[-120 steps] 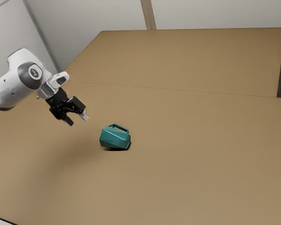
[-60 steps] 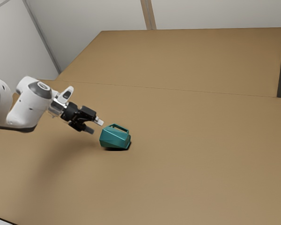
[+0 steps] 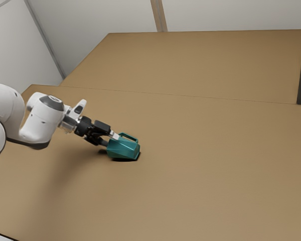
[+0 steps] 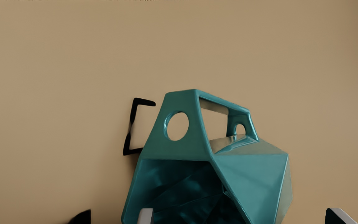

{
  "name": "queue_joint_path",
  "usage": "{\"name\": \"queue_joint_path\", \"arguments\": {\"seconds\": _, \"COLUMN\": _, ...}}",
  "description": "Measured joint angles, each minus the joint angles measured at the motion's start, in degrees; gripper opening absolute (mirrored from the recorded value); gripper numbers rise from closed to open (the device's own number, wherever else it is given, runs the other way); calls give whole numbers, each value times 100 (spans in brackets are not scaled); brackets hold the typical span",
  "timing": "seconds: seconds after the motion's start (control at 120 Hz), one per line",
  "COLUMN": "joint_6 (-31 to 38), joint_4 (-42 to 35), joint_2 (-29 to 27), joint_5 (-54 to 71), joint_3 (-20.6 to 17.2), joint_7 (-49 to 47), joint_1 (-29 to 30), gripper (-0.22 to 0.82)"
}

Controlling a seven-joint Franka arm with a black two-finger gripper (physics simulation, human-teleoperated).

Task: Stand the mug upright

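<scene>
On the brown surface (image 3: 215, 150), the fingers (image 4: 146, 216) stand open at the mug (image 3: 123, 148), one tip at its mouth (image 4: 182, 186) and the other outside its body, while the mug lies on its side with the handle (image 4: 194, 124) up. If they would close badly on this slanted body, I think the mug may slip or roll in the turning. Around the mug the surface spreads wide, and well beyond it stands the pale wall (image 3: 90, 30).

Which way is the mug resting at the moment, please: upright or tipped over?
Tipped over. The mug lies on its side, its handle uppermost and its open mouth facing sideways.
</scene>
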Motion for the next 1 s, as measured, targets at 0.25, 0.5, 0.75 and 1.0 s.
{"name": "queue_joint_path", "arguments": {"seconds": 0.25, "joint_6": -19, "joint_4": 0, "joint_2": 96, "joint_5": -295, "joint_3": -44, "joint_7": 278, "joint_1": -94, "gripper": 60}}
{"name": "queue_joint_path", "arguments": {"seconds": 0.5, "joint_6": -40, "joint_4": 0, "joint_2": 106, "joint_5": -416, "joint_3": -54, "joint_7": 485, "joint_1": -98, "gripper": 36}}
{"name": "queue_joint_path", "arguments": {"seconds": 0.75, "joint_6": -32, "joint_4": 0, "joint_2": 98, "joint_5": -433, "joint_3": -54, "joint_7": 626, "joint_1": -98, "gripper": 5}}
{"name": "queue_joint_path", "arguments": {"seconds": 1.0, "joint_6": 25, "joint_4": 0, "joint_2": 88, "joint_5": -396, "joint_3": -56, "joint_7": 695, "joint_1": -101, "gripper": -8}}
